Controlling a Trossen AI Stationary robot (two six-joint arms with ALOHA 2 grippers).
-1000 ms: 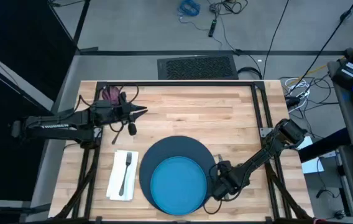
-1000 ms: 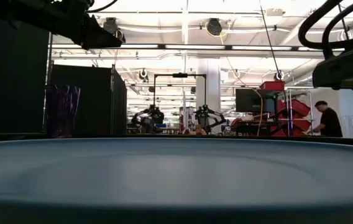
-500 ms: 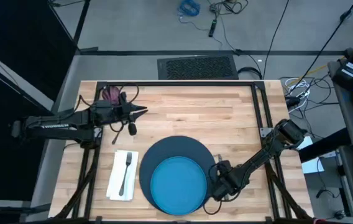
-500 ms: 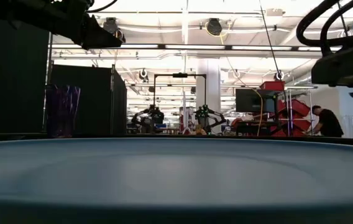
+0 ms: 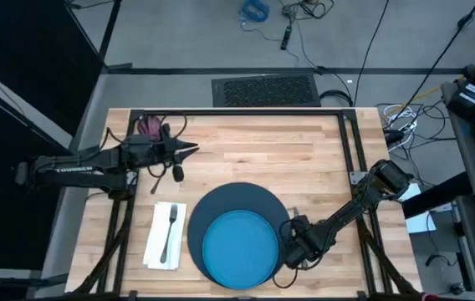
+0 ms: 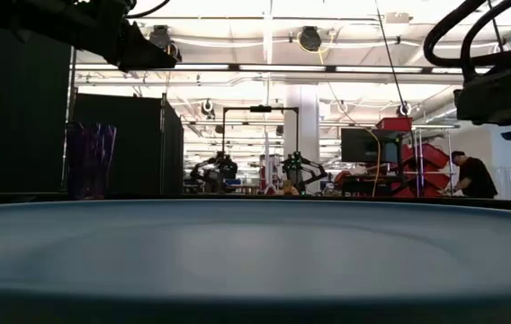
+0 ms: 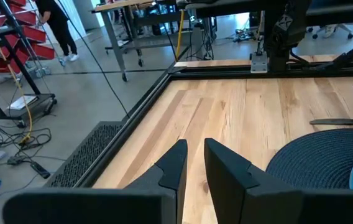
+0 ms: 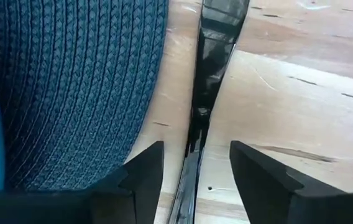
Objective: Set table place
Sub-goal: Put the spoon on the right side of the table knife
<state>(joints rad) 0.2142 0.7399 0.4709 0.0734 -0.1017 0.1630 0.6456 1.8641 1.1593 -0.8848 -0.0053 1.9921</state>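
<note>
A dark blue round mat (image 5: 239,209) lies near the table's near edge with a bright blue plate (image 5: 239,248) on it. A fork (image 5: 169,230) lies on a white folded napkin (image 5: 164,237) left of the mat. A long metal piece of cutlery (image 8: 210,62) lies flat on the wood along the mat's right edge. My right gripper (image 8: 195,149) is open, pointing down, with a finger on either side of it, not touching. My left gripper (image 7: 195,158) hovers open over the far left, beside the purple cup (image 5: 147,126).
Bare wood (image 5: 288,150) stretches across the table's far middle and right. The black frame (image 5: 350,134) rims the table. Cables and a floor grate (image 5: 264,88) lie beyond the far edge. A person (image 6: 473,173) stands far off in the room.
My right arm has risen very slightly over the cutlery; its fingers stay open. Nothing on the table has moved.
</note>
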